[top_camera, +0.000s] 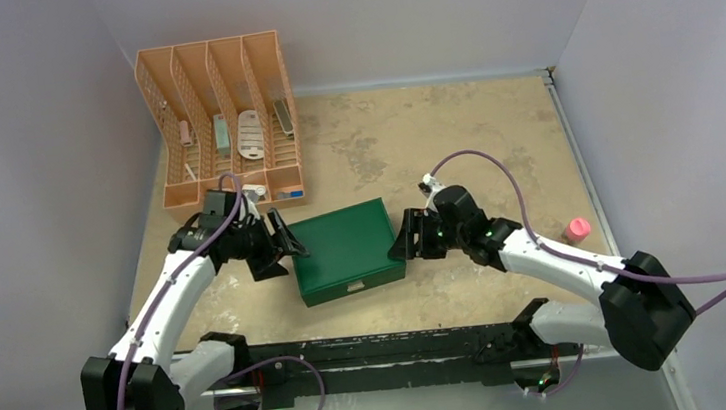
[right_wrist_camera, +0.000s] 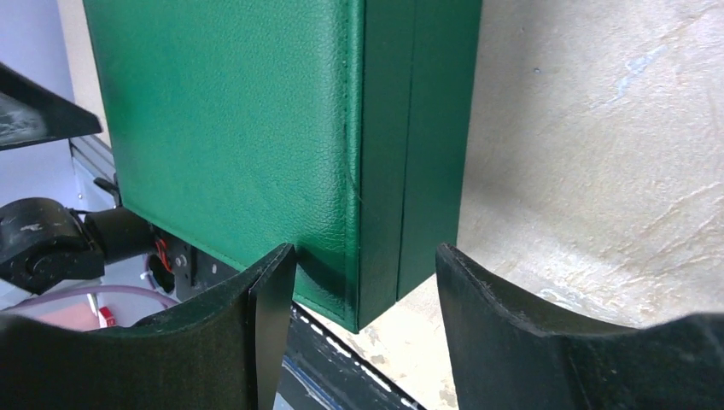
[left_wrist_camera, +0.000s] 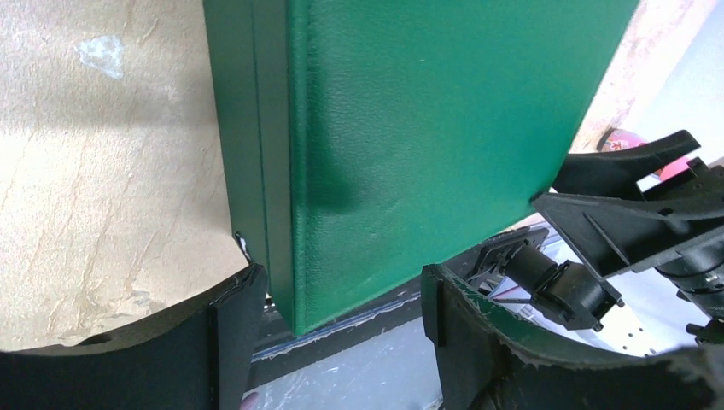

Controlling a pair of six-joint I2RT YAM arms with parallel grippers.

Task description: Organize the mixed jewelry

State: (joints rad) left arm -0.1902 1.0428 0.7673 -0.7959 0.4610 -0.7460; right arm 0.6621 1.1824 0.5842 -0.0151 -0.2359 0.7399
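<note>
Black jaws of left gripper [left_wrist_camera: 341, 278] stood open, straddling a left corner of closed green box [top_camera: 348, 247], right gripper [right_wrist_camera: 367, 256] open likewise round a right corner, peach organizer [top_camera: 220, 118] behind.

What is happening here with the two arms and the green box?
Two robot arms are at a closed green box on the table. The left gripper is at its left end and the right gripper at its right end, each with open jaws around the box's edge, not clamped. What is inside cannot be seen.
</note>
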